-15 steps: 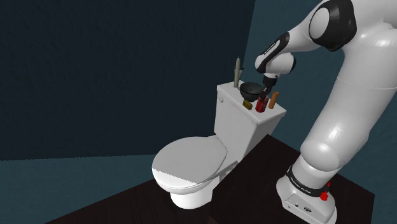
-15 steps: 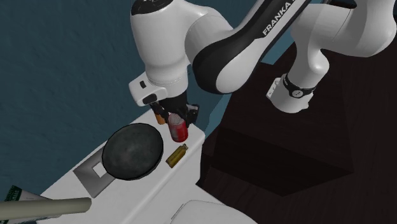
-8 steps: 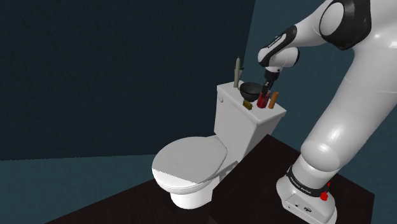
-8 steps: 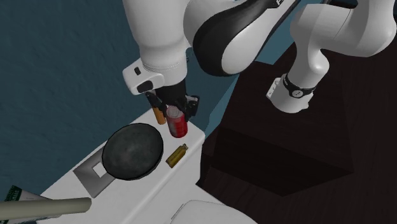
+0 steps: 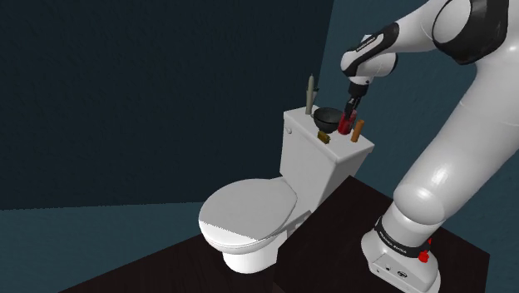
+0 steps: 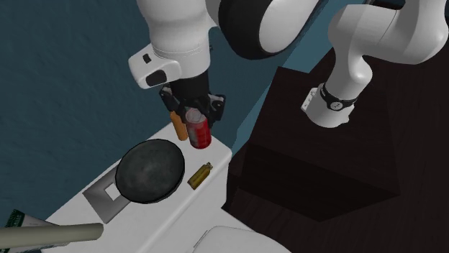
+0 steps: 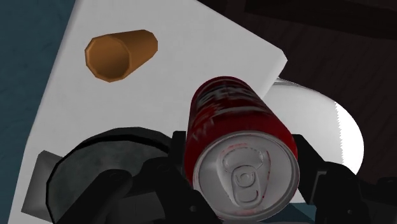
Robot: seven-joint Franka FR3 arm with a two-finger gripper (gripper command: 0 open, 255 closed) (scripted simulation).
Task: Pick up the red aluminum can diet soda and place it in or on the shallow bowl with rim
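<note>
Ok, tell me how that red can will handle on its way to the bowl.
The red can has smooth round sides, so it may slip or twist in the gripper. It looks tall and narrow, so it could tip when set in the shallow bowl. On its side it would probably roll.

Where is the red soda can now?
In the second exterior view, the red can sits clasped between the jaws just above the toilet tank lid, right of the dark bowl and beside the orange cylinder.
</note>
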